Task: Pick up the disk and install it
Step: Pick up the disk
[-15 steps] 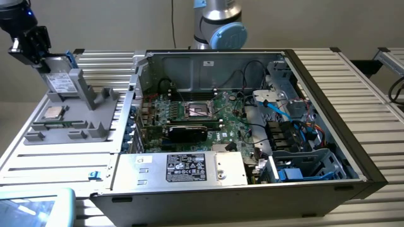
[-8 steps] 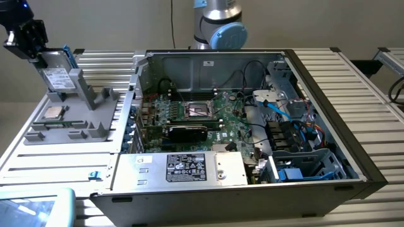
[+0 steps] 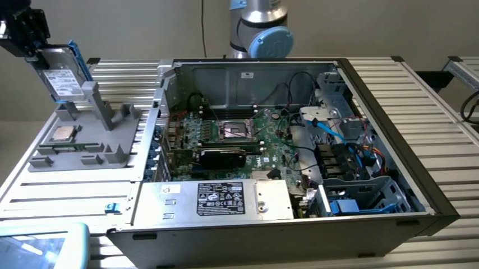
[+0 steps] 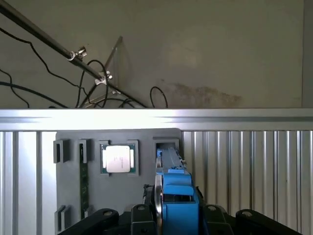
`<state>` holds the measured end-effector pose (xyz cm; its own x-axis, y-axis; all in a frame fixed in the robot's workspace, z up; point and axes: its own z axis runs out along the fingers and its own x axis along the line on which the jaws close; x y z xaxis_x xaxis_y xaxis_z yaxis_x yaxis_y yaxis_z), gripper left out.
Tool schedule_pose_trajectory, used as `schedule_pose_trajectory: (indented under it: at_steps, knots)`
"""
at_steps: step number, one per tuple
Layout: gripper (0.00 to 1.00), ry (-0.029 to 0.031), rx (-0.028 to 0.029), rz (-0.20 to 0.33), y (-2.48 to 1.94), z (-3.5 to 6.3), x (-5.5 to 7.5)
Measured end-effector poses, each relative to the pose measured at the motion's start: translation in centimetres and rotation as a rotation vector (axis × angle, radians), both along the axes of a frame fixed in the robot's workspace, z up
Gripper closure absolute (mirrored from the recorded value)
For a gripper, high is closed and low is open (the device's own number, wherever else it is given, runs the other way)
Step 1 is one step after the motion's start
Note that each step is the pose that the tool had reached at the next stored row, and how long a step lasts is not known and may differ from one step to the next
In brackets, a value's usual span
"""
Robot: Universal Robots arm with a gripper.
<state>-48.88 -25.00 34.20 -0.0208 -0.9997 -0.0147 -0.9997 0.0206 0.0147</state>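
The disk (image 4: 175, 196) is clamped edge-on in the claw (image 4: 176, 218), with its blue carrier presented to the camera. Beyond it, a grey fixture (image 4: 68, 196) is seen on the ribbed worktop (image 4: 244, 166), and two parts are seated in it: a CPU chip (image 4: 118, 158) and a green memory module (image 4: 84, 181).

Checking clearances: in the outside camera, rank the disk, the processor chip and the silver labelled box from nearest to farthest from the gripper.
1. disk: in the gripper, exterior view's upper left.
2. processor chip: on the grey stand below it.
3. silver labelled box: in the computer case, exterior view's right.
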Motion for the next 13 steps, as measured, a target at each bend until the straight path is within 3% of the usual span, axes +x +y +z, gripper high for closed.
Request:
schedule_pose_trajectory:
  at_steps: [13]
  knots:
    - [0.63,-0.0011,-0.0033,0.000,0.00,5.52,0.1]
